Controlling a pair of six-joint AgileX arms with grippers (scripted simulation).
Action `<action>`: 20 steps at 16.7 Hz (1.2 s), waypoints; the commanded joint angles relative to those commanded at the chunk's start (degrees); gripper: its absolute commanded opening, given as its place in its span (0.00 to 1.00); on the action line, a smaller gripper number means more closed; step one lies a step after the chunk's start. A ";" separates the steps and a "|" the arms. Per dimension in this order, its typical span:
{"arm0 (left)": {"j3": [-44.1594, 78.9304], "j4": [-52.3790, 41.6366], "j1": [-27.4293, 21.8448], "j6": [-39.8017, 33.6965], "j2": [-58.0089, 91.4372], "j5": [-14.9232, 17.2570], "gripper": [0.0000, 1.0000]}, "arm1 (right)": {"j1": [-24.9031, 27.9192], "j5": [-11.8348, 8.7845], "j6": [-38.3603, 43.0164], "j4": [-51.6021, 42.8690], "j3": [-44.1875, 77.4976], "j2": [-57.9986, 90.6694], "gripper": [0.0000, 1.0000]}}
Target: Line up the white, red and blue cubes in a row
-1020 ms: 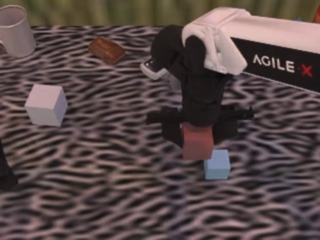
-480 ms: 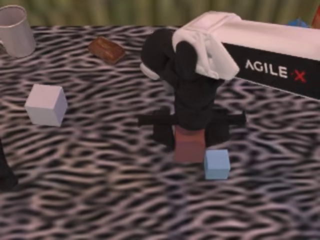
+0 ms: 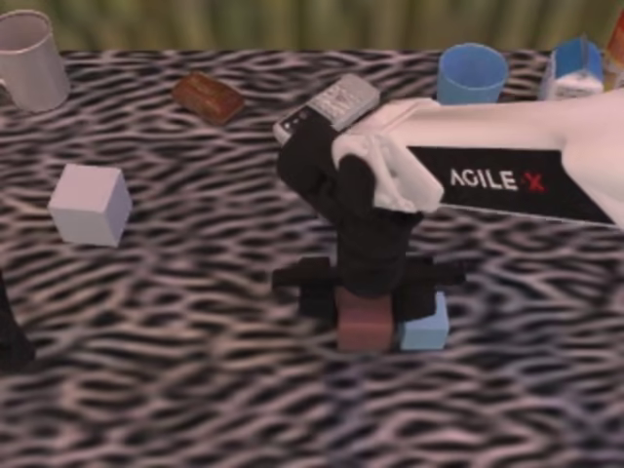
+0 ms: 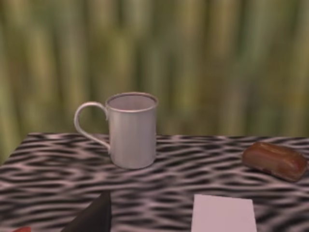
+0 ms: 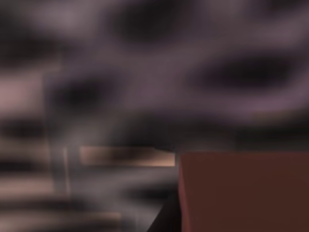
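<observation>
**A:** Start at the near side, operator. Your right gripper [image 3: 366,302] is down at the table with the red cube [image 3: 365,322] clamped between its fingers, and that cube sits right against the left face of the blue cube [image 3: 426,327]; I can't tell whether they touch or are just beside each other. If you let go while the red cube is off the cloth or tilted, it could drop against the blue one and shove it out of line. Pulling away sideways instead of straight up could also drag either cube.

**B:** And the left arm?

**A:** The left gripper [image 3: 8,336] is parked at the near left edge, only a dark sliver showing, so you can't tell its fingers' state. The white cube [image 3: 90,203] lies well apart, over on the left and farther back. It has yet to join the row, so mind the two placed cubes when you bring it in.

**B:** Any writing?

**A:** Your right forearm reads "AGILE X" in white, the X in red. Farther off sit a brown bar [image 3: 208,96], a grey remote [image 3: 327,107], a white mug [image 3: 31,58], a light blue cup [image 3: 472,73] and a blue-and-white carton [image 3: 575,68]; nothing on them is legible.
</observation>
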 joint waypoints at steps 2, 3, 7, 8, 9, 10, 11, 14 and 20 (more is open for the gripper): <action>0.00 0.00 0.00 0.00 0.00 0.00 1.00 | 0.00 0.00 0.00 0.00 0.00 0.00 0.00; 0.00 0.00 0.00 0.00 0.00 0.00 1.00 | 0.00 0.00 0.00 0.00 0.00 0.00 0.00; 0.00 0.00 0.00 0.00 0.00 0.00 1.00 | 0.00 0.00 0.00 0.00 0.00 0.00 0.30; 0.00 0.00 0.00 0.00 0.00 0.00 1.00 | 0.00 0.00 0.00 0.00 0.00 0.00 0.38; 0.00 0.00 0.00 0.00 0.00 0.00 1.00 | 0.00 0.00 0.00 0.00 0.00 0.00 0.45; 0.00 0.00 0.00 0.00 0.00 0.00 1.00 | 0.00 0.00 0.00 0.00 0.00 0.00 0.53; 0.00 0.00 0.00 0.00 0.00 0.00 1.00 | 0.00 0.00 0.00 0.00 0.00 0.00 0.60; 0.00 0.00 0.00 0.00 0.00 0.00 1.00 | 0.00 0.00 0.00 0.00 0.00 0.00 0.83; 0.00 0.00 0.00 0.00 0.00 0.00 1.00 | 0.00 0.00 0.00 0.00 0.00 0.00 1.00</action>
